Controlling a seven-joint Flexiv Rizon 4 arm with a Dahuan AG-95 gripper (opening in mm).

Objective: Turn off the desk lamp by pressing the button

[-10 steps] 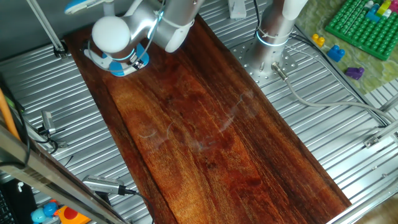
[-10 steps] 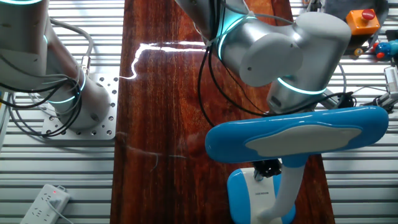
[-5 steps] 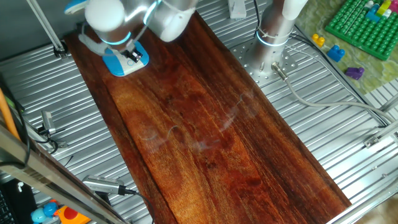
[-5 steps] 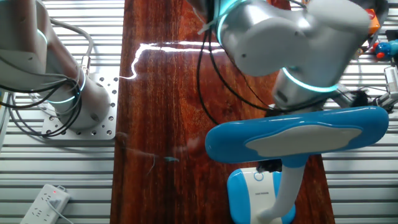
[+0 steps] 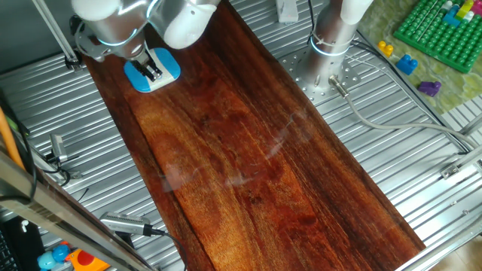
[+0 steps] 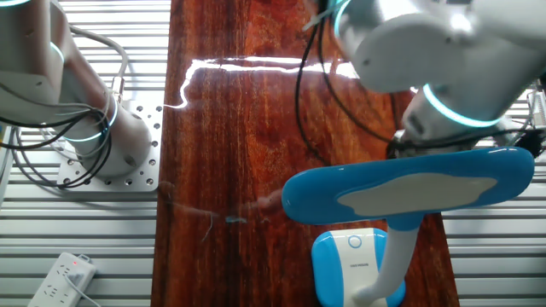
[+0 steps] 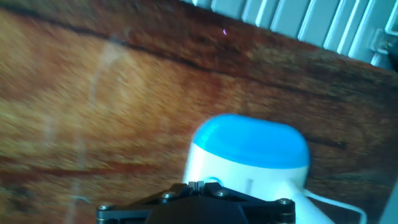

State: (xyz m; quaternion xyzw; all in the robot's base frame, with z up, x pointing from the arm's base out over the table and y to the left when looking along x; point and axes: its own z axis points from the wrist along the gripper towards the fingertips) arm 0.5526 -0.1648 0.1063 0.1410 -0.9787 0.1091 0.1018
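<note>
The desk lamp's sky-blue and white base (image 5: 156, 69) stands at the far left end of the wooden board (image 5: 248, 165). In the other fixed view its flat blue head (image 6: 409, 183) hangs over the base (image 6: 351, 266), with the round button (image 6: 354, 242) uncovered on the white top. My gripper (image 5: 151, 72) hangs just above the base, and in that other view it is hidden behind the lamp head. In the hand view the fingertips (image 7: 198, 185) touch each other, shut and empty, with the base (image 7: 249, 152) just beyond them.
A second arm's mount (image 5: 330, 41) stands on the metal slats beside the board and also shows in the other fixed view (image 6: 94, 128). A green brick plate (image 5: 440, 26) with loose bricks lies at the far right. A power strip (image 6: 64, 277) lies on the slats.
The arm has lifted up and away from the lamp base. The fingers that stood on the base near the button have risen, and the base and button now show uncovered.
</note>
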